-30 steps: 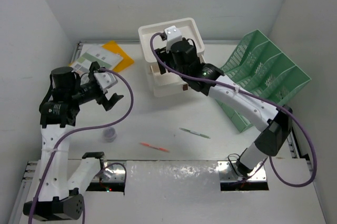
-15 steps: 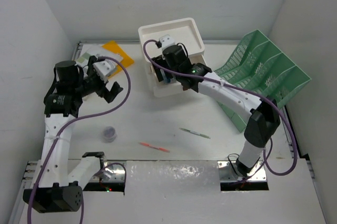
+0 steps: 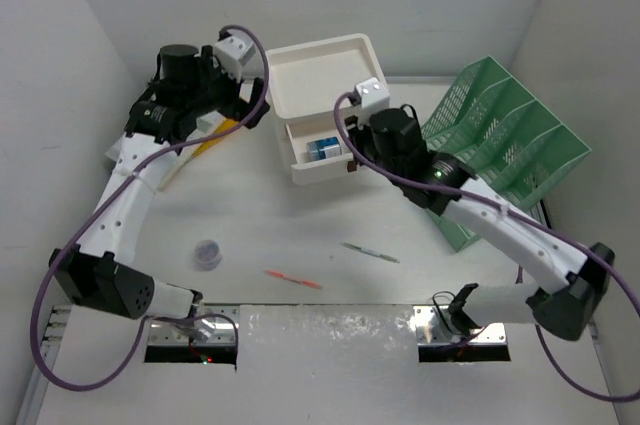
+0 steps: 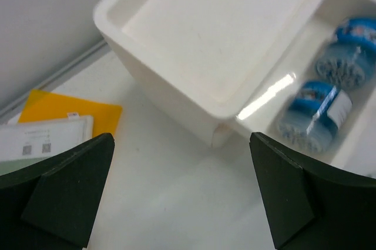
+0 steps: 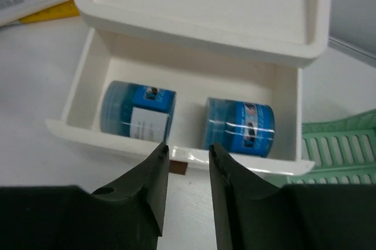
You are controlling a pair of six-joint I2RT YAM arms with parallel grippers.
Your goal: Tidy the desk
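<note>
The white desk (image 3: 300, 235) carries a white drawer unit (image 3: 320, 60) whose top drawer is pulled out. Two blue cylindrical containers (image 5: 138, 115) (image 5: 241, 126) lie on their sides in the drawer. My right gripper (image 5: 188, 150) hovers just in front of the drawer's front lip. Its jaws stand narrowly apart, with the small brown handle (image 5: 178, 168) in the gap and nothing gripped. In the top view it sits at the drawer front (image 3: 350, 158). My left gripper (image 4: 181, 162) is wide open over bare desk, beside the unit's left corner (image 4: 217, 135).
A green mesh file rack (image 3: 490, 145) stands at the right. A yellow folder (image 4: 64, 112) and papers (image 4: 41, 141) lie far left, partly under my left arm. An orange pen (image 3: 294, 279), a grey pen (image 3: 369, 252) and a small purple pot (image 3: 207, 254) lie on the near desk.
The left arm has swung from the left middle up to the drawer unit's left side. The right gripper has drawn back out of the drawer to its front, and its jaws have narrowed.
</note>
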